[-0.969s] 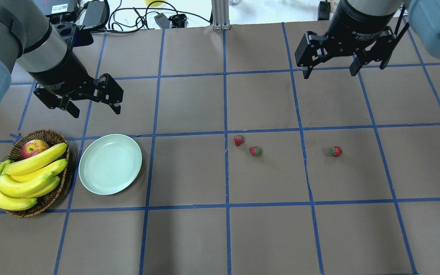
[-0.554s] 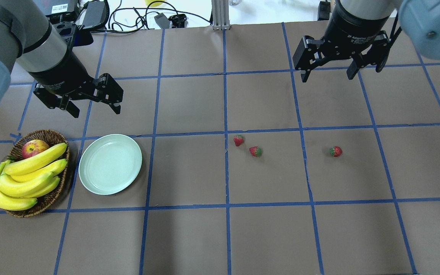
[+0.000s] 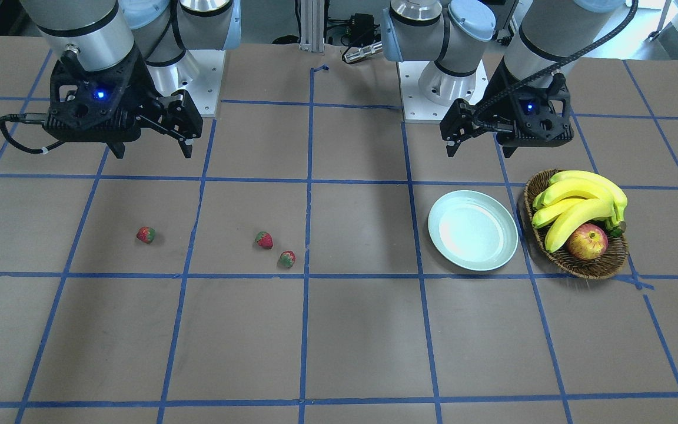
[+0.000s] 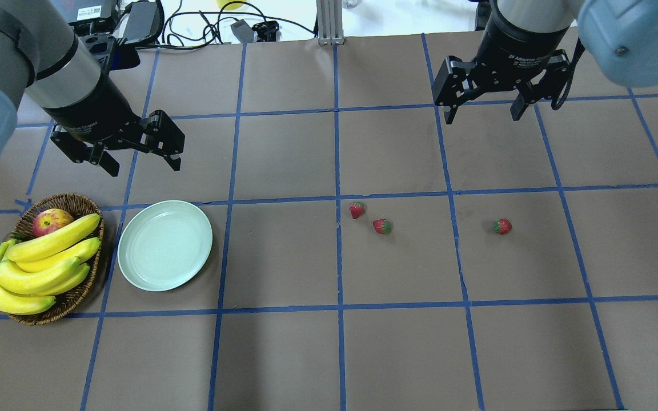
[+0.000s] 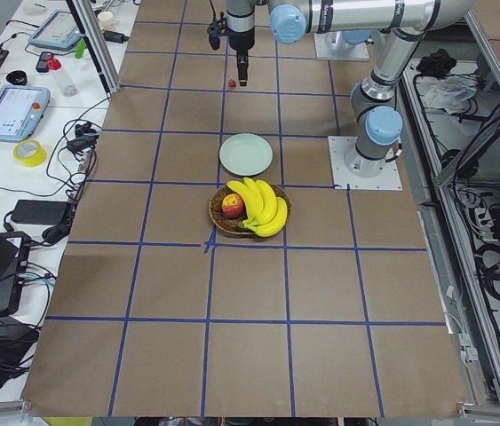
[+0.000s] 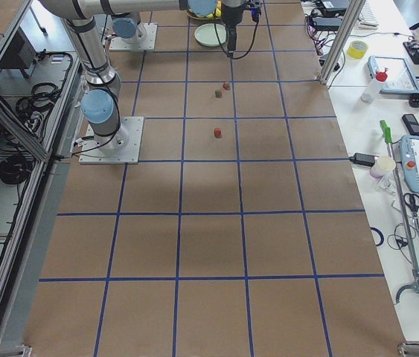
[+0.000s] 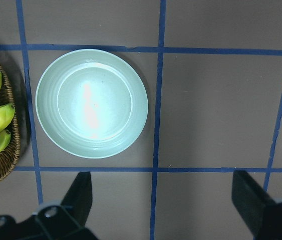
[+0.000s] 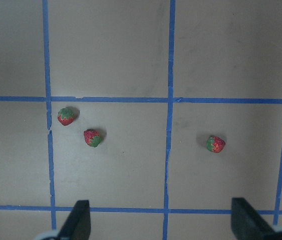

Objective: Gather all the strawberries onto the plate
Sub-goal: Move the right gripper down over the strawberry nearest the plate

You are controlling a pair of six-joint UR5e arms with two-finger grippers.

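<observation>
wicker basket (image 4: pixel 72 200) with bananas (image 4: pixel 32 268) and apple (image 4: pixel 52 221) sits just left of plate (image 4: pixel 165 245). My left gripper (image 4: pixel 145 166) hangs raised near plate, fingers spread, holding nothing. 2 strawberries (image 4: pixel 382 226) lie close together on table (image 4: pixel 283 342), well right of plate; 3rd strawberry (image 4: pixel 502 226) farther right. My right gripper (image 4: pixel 483 118) is farthest from plate, raised, fingers spread, nothing held.

red strawberries (image 4: pixel 382 226), pale mint plate (image 4: pixel 164 246)
</observation>
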